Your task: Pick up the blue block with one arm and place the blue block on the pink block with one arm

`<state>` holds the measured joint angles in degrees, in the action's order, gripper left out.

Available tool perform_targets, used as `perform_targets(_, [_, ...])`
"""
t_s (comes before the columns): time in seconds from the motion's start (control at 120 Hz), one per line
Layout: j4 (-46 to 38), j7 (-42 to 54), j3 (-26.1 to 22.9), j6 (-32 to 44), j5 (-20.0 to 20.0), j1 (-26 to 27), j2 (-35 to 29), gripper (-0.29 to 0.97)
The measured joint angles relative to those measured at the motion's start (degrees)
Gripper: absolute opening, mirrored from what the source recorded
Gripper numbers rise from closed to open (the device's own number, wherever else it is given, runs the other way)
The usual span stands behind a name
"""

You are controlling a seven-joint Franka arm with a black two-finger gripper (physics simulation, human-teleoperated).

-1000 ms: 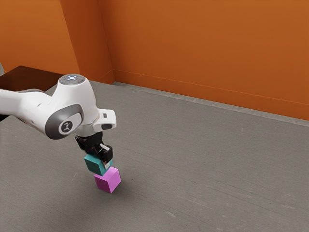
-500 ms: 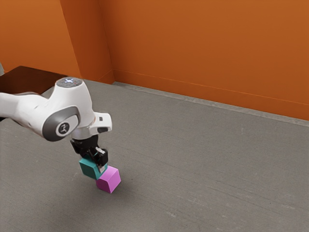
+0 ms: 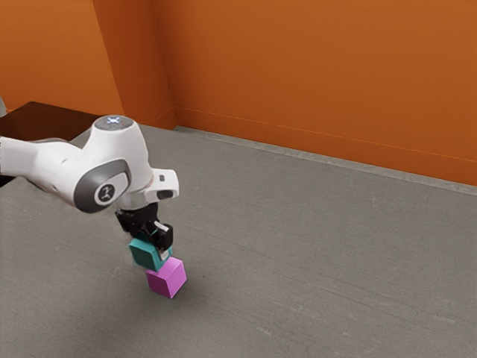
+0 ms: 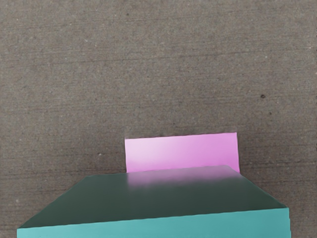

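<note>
The blue block, teal in shade, sits between the fingers of my gripper, which is shut on it. It hangs tilted just over the pink block and is offset toward the exterior view's left. I cannot tell whether the two blocks touch. The pink block rests on the grey floor. In the wrist view the blue block lies right under my hand, and a strip of the pink block pokes out beyond its far edge.
Grey floor spreads out on all sides of the blocks. Orange walls close the back, and a dark table corner stands at the exterior view's far left.
Half a second ago my hand held the blue block lower and further to the exterior view's left. It has since come back up and to the right, over the pink block.
</note>
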<state>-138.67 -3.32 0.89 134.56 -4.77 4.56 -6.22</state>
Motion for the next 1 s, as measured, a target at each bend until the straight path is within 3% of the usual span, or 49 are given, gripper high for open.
perform_targets(1.0, [3.30,-1.50,-1.44,-0.15,1.32,-0.01,4.73,0.38])
